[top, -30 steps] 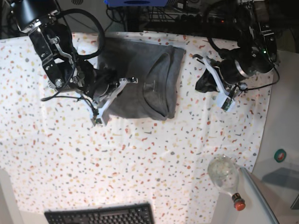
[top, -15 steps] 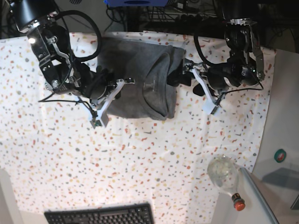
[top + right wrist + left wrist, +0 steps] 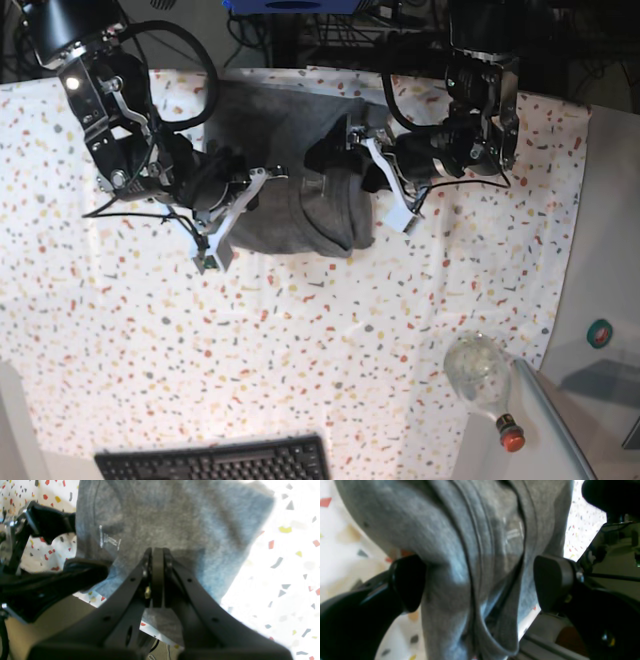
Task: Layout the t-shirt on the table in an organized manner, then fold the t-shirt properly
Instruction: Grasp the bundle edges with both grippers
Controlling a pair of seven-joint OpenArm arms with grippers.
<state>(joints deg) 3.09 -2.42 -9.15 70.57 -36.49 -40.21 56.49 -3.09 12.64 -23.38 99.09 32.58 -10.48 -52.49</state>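
shirt (image 3: pixel 300 175): bunched, between both hands
left hand (image 3: pixel 480 585): spread wide, straddling folds at 3 o'clock edge
right hand (image 3: pixel 157 580): pressed together, empty, 9 o'clock side

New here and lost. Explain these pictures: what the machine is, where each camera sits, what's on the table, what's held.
It is a robot with two arms. One picture looks down from above; the other two come from cameras on each wrist. On the speckled table lies a folded grey t-shirt, plus a keyboard and a bottle near the edges. The left end effector stands open, its fingers astride a bunched edge of the shirt. The right end effector is shut against the shirt; whether it pinches cloth I cannot tell.
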